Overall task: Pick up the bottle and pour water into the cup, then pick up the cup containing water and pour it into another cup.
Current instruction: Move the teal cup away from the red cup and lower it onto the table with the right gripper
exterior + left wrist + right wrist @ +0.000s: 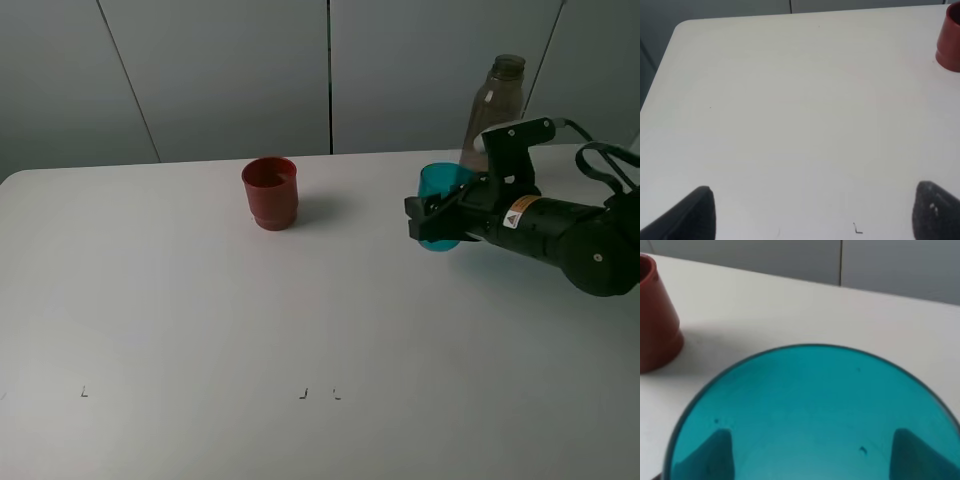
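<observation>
Beside the bottle (494, 108), the right claw (432, 222) grips the teal cup (440, 200); the second pour seems done, next calling for setting it down on the table.

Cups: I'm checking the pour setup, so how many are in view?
2. The teal cup sits in the right gripper before the bottle; the red cup stands apart, mid-table.

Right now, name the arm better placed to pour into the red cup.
Right. Its tool is already shut on the teal cup, with the red cup across bare table. The left tool is open, empty and away from both cups.
</observation>
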Controlling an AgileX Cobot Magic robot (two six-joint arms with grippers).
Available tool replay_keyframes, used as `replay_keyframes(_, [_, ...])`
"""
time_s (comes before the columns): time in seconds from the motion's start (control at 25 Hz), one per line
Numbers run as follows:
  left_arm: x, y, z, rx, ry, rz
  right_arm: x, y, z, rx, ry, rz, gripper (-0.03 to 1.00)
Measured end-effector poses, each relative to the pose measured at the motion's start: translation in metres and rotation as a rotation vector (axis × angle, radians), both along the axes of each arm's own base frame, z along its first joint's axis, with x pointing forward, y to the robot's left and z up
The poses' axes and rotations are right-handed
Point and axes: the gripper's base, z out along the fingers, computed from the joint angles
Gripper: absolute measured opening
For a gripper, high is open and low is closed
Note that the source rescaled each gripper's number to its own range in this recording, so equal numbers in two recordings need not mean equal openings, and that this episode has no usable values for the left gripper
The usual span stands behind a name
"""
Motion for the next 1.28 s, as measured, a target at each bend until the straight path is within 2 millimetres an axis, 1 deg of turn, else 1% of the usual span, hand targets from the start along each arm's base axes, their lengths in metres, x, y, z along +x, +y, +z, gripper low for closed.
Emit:
replay_keyframes(0.24, [0.0,0.0,0.0,0.0,0.0,0.0,0.002,0.0,-0.021,0.007,0.012,-0.015,0.08])
replay_keyframes(0.48, [0.0,0.0,0.0,0.0,0.0,0.0,0.002,-0.001,-0.032,0.028,-0.005,-0.032,0.08])
replay_keyframes(1.28, [0.0,0.0,0.0,-0.006,0.0,0.003,-0.005,-0.004,-0.039,0.018,0.037,-0.042,0.08])
